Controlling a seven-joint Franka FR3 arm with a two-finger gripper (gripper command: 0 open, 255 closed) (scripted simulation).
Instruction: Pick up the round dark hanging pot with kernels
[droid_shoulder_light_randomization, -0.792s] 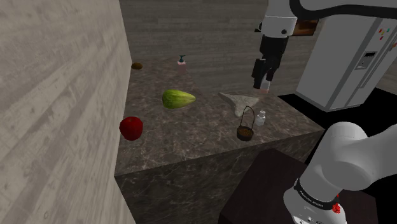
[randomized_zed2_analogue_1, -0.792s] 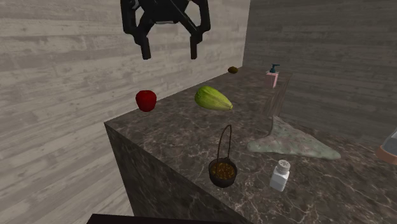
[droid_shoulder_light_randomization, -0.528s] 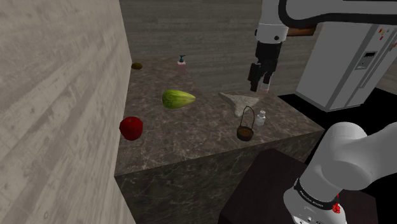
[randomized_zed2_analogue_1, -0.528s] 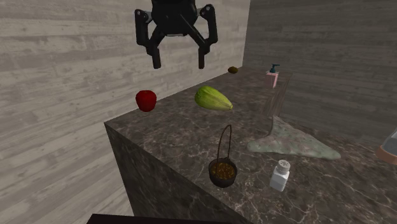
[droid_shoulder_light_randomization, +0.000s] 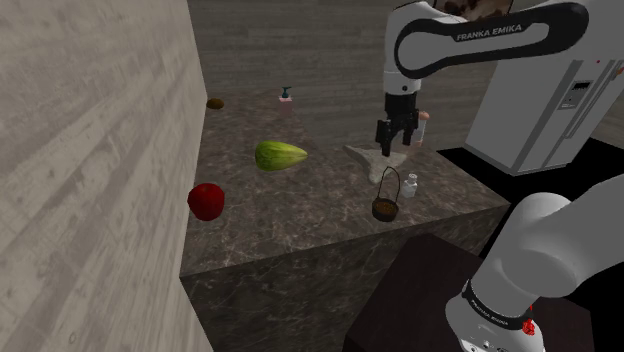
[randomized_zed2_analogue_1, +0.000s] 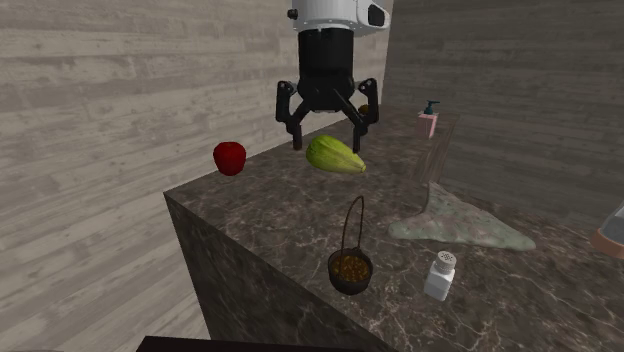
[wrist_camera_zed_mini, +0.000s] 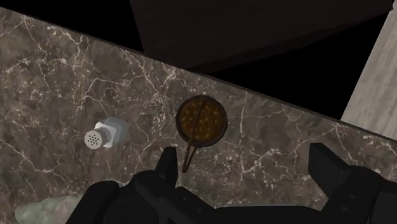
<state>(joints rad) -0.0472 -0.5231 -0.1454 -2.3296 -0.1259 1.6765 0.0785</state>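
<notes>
One round dark pot of kernels, with a tall hoop handle, stands near the marble counter's front edge in the shoulder view, just beside a white shaker — the black gripper hangs over a pale cloth behind it. Second exterior view: fingers spread wide in the air, well above the pot, a green oblong fruit behind them. Wrist view: pot seen from above, near the counter edge, ahead of the parted fingers — untouched.

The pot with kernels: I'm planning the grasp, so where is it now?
In the shoulder view the pot stands near the counter's near edge, toward the right, close beside the shaker, with the gripper over the cloth behind it.
</notes>
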